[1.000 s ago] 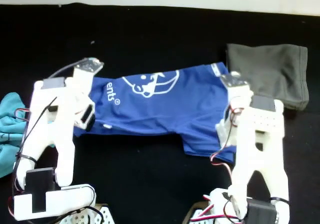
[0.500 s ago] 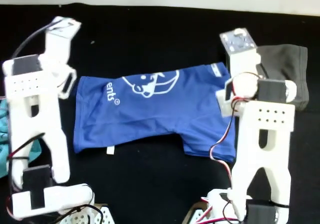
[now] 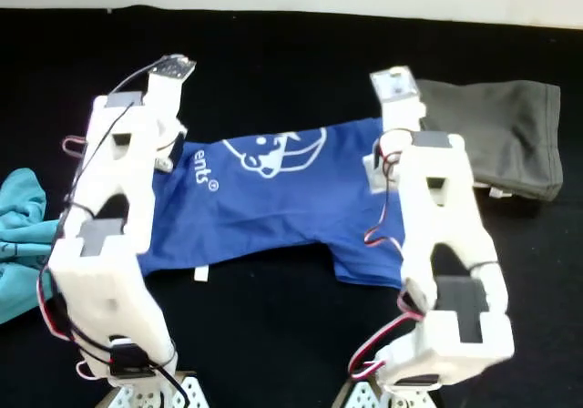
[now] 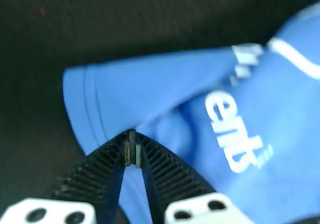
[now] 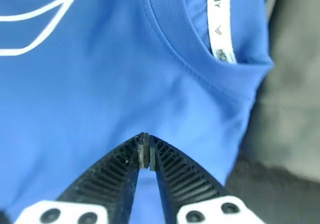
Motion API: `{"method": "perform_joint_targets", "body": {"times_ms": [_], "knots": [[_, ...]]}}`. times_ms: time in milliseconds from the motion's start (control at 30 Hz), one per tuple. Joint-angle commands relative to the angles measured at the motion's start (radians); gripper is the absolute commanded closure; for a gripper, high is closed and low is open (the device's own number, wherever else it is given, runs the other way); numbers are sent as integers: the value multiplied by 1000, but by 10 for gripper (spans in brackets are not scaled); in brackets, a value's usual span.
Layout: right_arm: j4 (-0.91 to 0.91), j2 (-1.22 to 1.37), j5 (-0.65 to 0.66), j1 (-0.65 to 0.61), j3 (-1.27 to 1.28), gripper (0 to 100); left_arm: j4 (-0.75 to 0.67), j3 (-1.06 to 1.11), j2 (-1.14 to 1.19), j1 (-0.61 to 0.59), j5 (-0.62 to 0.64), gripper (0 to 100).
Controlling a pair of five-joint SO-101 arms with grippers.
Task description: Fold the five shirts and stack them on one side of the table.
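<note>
Three shirts lie on the black table [image 3: 273, 53]. A crumpled teal shirt [image 3: 20, 235] sits left of the blue shirt [image 3: 273, 198]. The left gripper [image 4: 132, 154], ridged jaws pressed together, is over its stitched hem. The smooth blue knit with white print is spread flat mid-table. The right gripper [image 5: 146, 156], jaws also closed, is near its ribbed collar. A folded grey shirt [image 3: 496, 139] lies just right.

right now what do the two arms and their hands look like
The left arm and right arm are blocky white links with black motor blocks and red and black cables. The left hand and right hand have tapered black ribbed fingers on white mounts with round holes.
</note>
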Motion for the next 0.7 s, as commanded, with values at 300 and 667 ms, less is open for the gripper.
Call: {"method": "perform_joint_targets", "body": {"times_ms": [300,667], "knots": [[-140,90,-6,56,-31,993,81,-883,547,-120,25,991],[91,79,-8,51,-180,993,390,-1475,730,-151,173,991]]}}
